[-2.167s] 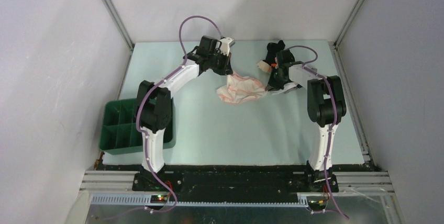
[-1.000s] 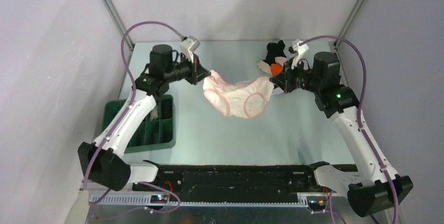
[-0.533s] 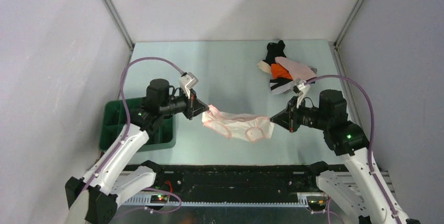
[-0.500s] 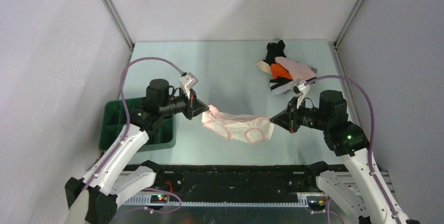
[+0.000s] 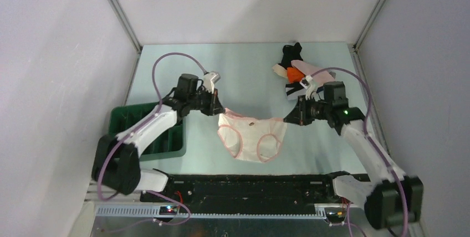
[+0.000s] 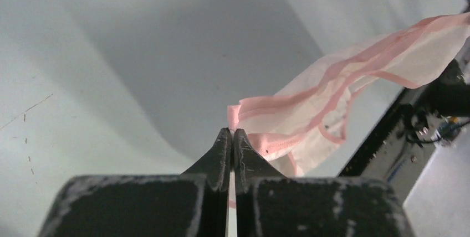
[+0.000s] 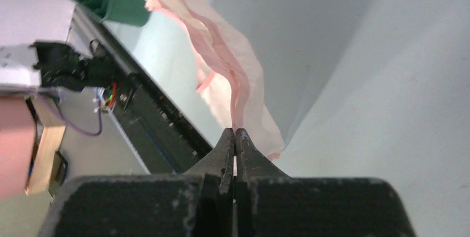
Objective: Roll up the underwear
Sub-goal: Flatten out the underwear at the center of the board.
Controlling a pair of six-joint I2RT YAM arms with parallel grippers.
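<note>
**Grip state.** The left gripper (image 5: 217, 108) is closed on one waistband corner of the pale pink cloth underwear with darker pink trim (image 5: 252, 137). The right gripper (image 5: 288, 118) is closed on the opposite corner. In the left wrist view, the left gripper (image 6: 232, 137) has its fingers pressed together with only a narrow fold of trim between the tips. The right wrist view shows the same for the right gripper (image 7: 235, 137).

**Location.** The garment hangs spread between the two grippers over the near middle of the pale green flat table (image 5: 233, 76). It is well apart from the mixed pile of black, orange and white cloth garments (image 5: 296, 72) at the far right. The dark green plastic divided tray (image 5: 124, 132) sits to the left. Whether the lower edge touches the table cannot be determined.

**Orientation.** The waistband runs left to right and sags slightly between the grippers; this is the long axis. The two leg openings and the crotch point toward the arm bases.

**Hazards.**
- Each hold takes only the cloth edge. Excess outward tension probably pulls a corner free, and the garment collapses to one side.
- Uneven lowering likely lays the cloth creased or skewed, which spoils a straight roll.
- The crotch end lies close to the near table edge. Further travel toward the bases risks draping it over that edge.
</note>
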